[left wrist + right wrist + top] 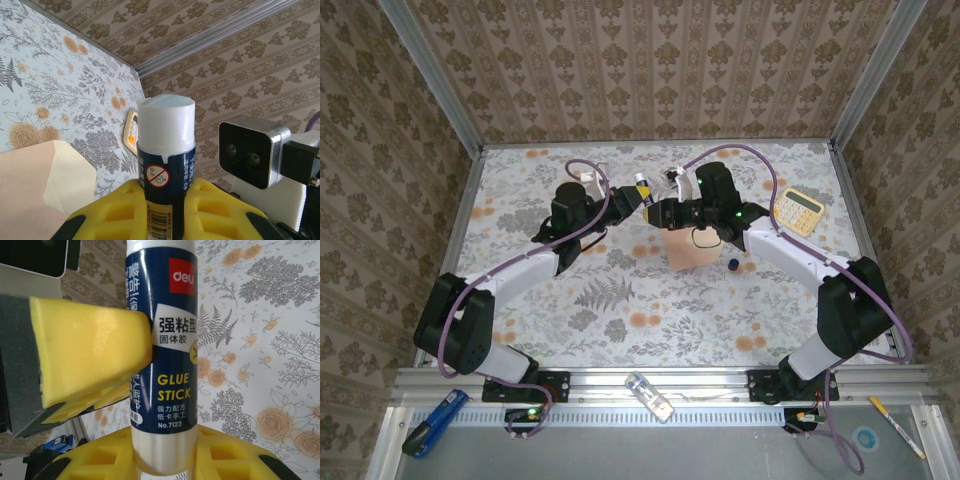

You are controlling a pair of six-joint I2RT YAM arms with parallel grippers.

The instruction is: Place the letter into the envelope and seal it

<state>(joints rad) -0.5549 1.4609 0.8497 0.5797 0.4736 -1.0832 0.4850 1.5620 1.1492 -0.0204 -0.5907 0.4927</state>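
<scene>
A blue "GLUE STICK" tube with white ends hangs above the table between both arms. My left gripper is shut on its blue body, yellow pads pressing both sides. My right gripper is shut around the stick's white end, with a left fingertip showing beside the label. In the top view the left gripper and right gripper meet at the stick. The salmon envelope lies below them, its cream flap open and pointing out. The letter is hidden.
A yellow calculator lies at the right back of the table, also seen past the stick. A small blue piece sits by the envelope. On the front rail lie a clear bottle, a blue tool and a pen.
</scene>
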